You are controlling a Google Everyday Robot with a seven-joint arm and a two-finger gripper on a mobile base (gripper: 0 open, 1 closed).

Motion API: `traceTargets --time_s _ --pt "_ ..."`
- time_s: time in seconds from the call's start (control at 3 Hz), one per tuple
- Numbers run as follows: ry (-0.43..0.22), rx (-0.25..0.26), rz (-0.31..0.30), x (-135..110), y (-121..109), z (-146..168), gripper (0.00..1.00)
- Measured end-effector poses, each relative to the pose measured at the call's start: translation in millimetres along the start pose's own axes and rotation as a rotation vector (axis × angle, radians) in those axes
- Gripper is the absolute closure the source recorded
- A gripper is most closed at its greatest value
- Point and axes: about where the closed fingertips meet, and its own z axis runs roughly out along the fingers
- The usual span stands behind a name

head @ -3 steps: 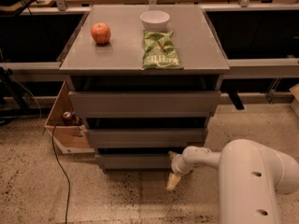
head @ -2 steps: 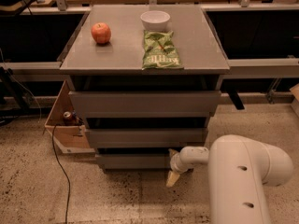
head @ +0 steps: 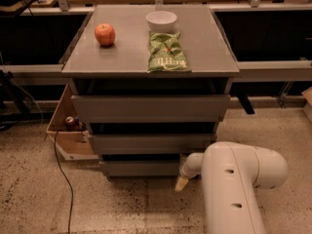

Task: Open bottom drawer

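The grey cabinet (head: 151, 57) has three drawers. The bottom drawer (head: 139, 168) is the lowest and looks narrowest, with a plain flat grey front; it stands out slightly from the cabinet. My gripper (head: 181, 182) is at the drawer's right end, just above the floor, with a yellowish fingertip pointing down. My white arm (head: 239, 179) fills the lower right and hides the drawer's right end.
On the cabinet top are a red apple (head: 105, 34), a white bowl (head: 161, 20) and a green chip bag (head: 167, 52). A cardboard box (head: 66, 130) with a can stands at the cabinet's left. A black cable (head: 61, 169) runs over the speckled floor.
My arm has swung left and covers less of the far lower right. The gripper stays at the bottom drawer's right end. The drawers look unmoved.
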Motion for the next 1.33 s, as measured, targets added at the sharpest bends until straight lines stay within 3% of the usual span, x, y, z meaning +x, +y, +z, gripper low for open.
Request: traceTargets --time_s 0.67,1.33 --pt "-0.022 -0.021 0.065 12.1 -2.3 29.1 0.38" --pt "-0.034 -0.027 0.094 15.9 4.9 25.1 0.85"
